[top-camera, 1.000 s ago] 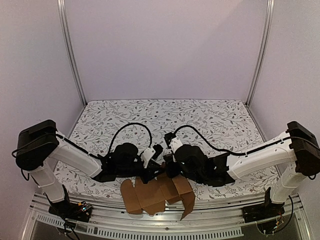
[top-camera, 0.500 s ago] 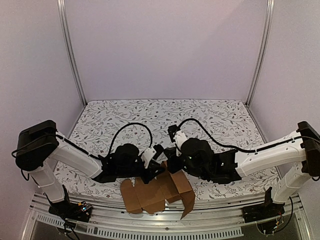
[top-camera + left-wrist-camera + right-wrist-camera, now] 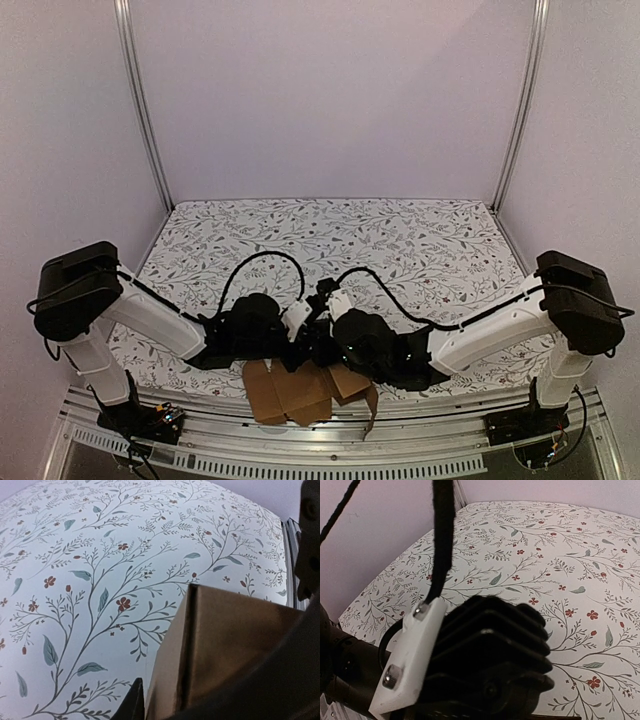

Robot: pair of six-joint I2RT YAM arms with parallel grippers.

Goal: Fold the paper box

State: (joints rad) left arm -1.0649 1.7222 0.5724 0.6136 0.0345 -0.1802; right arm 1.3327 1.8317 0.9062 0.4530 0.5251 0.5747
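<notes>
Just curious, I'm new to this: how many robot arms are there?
2. The left arm reaches in from the left, the right arm from the right; they meet over the paper box at the table's near edge.

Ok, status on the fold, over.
Left pincer, right pincer close over brown cardboard sheet, jaws hidden. Sheet partly folded, near edge. Left wrist blocks right camera.

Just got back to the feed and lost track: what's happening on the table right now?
Both arms are bent low over the paper box, a partly folded brown cardboard sheet at the near edge of the floral table. The left arm and right arm meet above it, hiding their jaws, so any grip is unconfirmed. The left wrist view shows a creased panel up close.
</notes>
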